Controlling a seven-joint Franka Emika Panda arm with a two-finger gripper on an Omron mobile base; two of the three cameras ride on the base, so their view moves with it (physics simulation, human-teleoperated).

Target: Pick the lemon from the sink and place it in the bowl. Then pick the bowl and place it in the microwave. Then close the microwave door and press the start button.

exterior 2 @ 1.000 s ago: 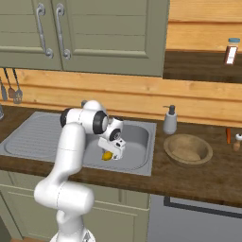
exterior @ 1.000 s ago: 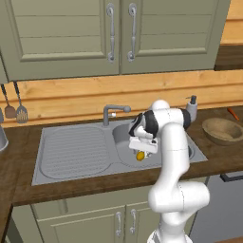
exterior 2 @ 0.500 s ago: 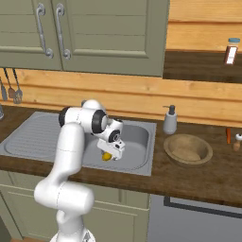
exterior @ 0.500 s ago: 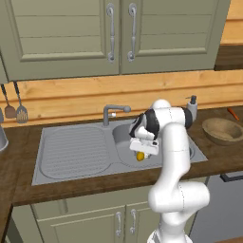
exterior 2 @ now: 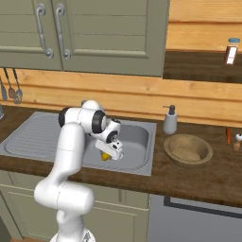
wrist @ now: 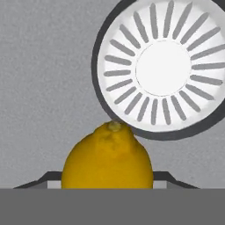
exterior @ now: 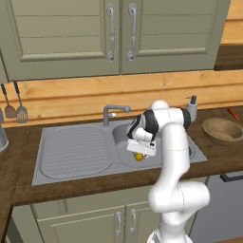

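Observation:
The yellow lemon lies on the floor of the grey sink basin, just short of the white round drain strainer. My gripper reaches down into the basin, and its fingers press against both sides of the lemon, shut on it. From the right, the gripper and lemon sit low in the sink. The tan wooden bowl stands empty on the counter right of the sink, also the bowl. The microwave and its door are out of view.
The grey tap rises behind the basin, left of my hand. A soap dispenser stands between sink and bowl. Utensils hang on the wall at the left. Olive cabinet doors hang overhead.
The hand sank a little lower into the basin, and the fingers came together from wide open onto the lemon. The lemon and bowl stayed put.

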